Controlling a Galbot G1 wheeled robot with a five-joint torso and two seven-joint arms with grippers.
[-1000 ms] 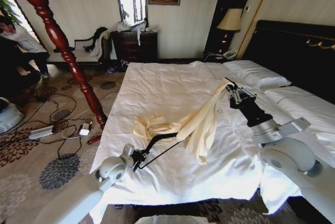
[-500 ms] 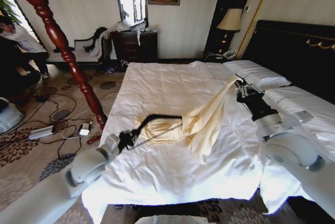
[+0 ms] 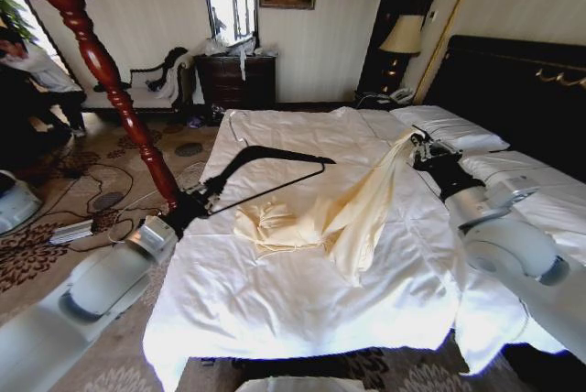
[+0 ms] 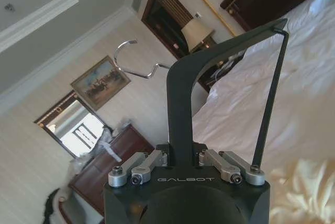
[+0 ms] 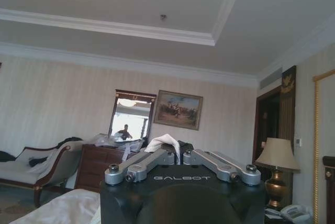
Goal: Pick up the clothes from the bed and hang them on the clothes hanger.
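Clothes (image 3: 352,213) drape from our right claw (image 3: 417,147) down onto the bed (image 3: 302,291): one end of the cream garment is pinched between that claw's fingers, raised above the duvet near the pillows (image 3: 449,128), while the rest trails down in a loose fold and bunches on the white cover. In the right wrist view a tuft of pale fabric (image 5: 163,143) pokes out between our clenched fingers (image 5: 138,165). Our left claw (image 3: 195,200) sits off the bed's left edge, closed tight on one corner of the clothes hanger (image 3: 265,177), which juts out over the duvet clear of the garment; the left wrist view shows the black frame (image 4: 209,72) clamped upright and its silver hook (image 4: 137,59) free.
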